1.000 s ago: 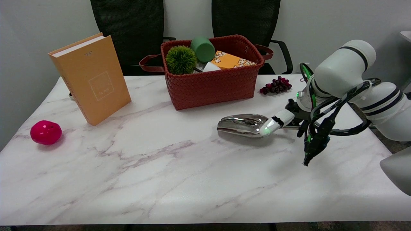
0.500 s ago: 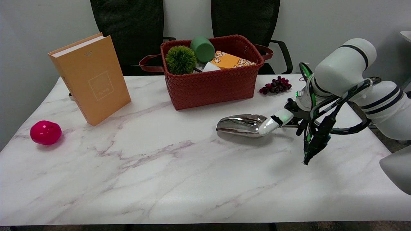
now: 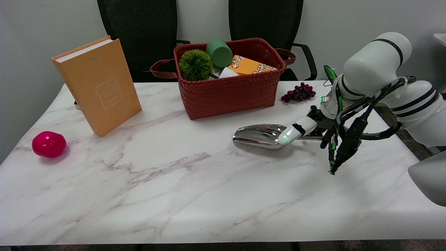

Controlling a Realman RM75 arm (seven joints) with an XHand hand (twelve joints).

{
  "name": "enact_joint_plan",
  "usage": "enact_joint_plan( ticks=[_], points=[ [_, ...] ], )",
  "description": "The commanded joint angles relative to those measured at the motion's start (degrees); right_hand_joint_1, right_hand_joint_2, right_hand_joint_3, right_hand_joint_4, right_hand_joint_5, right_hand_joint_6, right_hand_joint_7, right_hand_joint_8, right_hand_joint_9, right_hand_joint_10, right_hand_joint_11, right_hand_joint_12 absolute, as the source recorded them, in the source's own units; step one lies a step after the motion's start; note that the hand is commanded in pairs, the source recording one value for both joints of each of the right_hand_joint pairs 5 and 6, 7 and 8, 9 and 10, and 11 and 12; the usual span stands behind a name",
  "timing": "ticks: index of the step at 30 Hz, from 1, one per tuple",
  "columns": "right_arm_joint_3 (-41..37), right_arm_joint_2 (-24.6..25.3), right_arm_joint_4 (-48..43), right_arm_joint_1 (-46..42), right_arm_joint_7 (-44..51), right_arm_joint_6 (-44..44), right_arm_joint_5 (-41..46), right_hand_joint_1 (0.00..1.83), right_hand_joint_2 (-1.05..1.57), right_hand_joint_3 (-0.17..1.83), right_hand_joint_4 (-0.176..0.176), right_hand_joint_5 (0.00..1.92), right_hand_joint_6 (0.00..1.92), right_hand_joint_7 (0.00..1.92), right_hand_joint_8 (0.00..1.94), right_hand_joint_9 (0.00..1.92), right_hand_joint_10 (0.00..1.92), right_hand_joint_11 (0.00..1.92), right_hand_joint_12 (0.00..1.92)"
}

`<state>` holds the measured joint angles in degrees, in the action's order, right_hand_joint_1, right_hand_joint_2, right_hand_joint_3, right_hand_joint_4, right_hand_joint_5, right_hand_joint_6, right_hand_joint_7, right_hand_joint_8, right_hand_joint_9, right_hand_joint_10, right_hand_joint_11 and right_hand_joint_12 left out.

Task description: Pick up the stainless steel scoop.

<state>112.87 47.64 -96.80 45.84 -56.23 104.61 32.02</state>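
Observation:
The stainless steel scoop [image 3: 258,135] is at the right middle of the marble table [image 3: 174,181], bowl pointing left, with a shadow on the table under it. My right hand [image 3: 308,126] reaches in from the right and holds the scoop by its handle. One white fingertip [image 3: 288,136] lies along the back of the bowl. The handle is mostly hidden by the hand and by the black cables hanging from the wrist.
A red woven basket [image 3: 230,94] holding a green spiky ball, a green cup and an orange box stands behind the scoop. Dark grapes [image 3: 299,92] lie at the back right. An orange book [image 3: 99,87] stands at the left, a pink ball [image 3: 48,144] near the left edge.
My right forearm has risen a little, but the hand and the scoop have stayed about where they were. The other things stay where they were.

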Motion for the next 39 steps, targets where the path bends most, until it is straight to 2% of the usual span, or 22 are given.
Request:
enact_joint_plan(
  ticks=[1,2,3,14,18,23,27,30,39],
  points=[
    [-0.31,0.97,1.66,2.85,0.9,1.6,3.58,0.96,-0.44,0.35,0.0,0.21,0.21,0.16,0.16,0.0,0.0,0.0,0.0],
    [-0.31,1.05,2.14,2.97,0.9,1.67,3.84,0.96,-0.44,0.36,0.0,0.21,0.21,0.28,0.28,0.0,0.0,0.0,0.0],
    [-0.31,1.06,2.5,3.05,0.9,1.68,4.01,0.96,-0.44,0.36,0.0,0.19,0.19,0.29,0.29,0.0,0.0,0.0,0.0],
    [-0.39,1.06,2.74,2.91,0.83,1.28,4.2,0.96,-0.43,0.29,0.0,0.09,0.09,0.24,0.24,0.0,0.0,0.0,0.0],
    [-0.39,0.92,2.65,2.84,0.82,1.28,4.2,0.96,-0.42,0.28,0.0,0.07,0.07,0.25,0.25,0.0,0.0,0.22,0.22],
    [-0.87,0.84,2.5,2.68,0.88,1.28,4.33,0.96,-0.41,0.28,0.0,0.06,0.06,0.27,0.27,0.0,0.0,0.34,0.34],
    [-1.73,0.6,1.92,2.34,0.9,1.28,4.14,0.96,-0.41,0.27,0.0,0.06,0.06,0.27,0.27,0.0,0.0,0.54,0.54],
    [-1.75,0.58,1.86,2.2,0.9,1.22,4.12,0.96,-0.41,0.27,0.0,0.04,0.04,0.27,0.27,0.0,0.0,0.61,0.61],
    [-2.31,0.58,2.08,1.96,0.9,1.2,4.12,0.96,-0.41,0.28,0.0,0.02,0.02,0.27,0.27,0.0,0.0,0.63,0.63]
  ],
)
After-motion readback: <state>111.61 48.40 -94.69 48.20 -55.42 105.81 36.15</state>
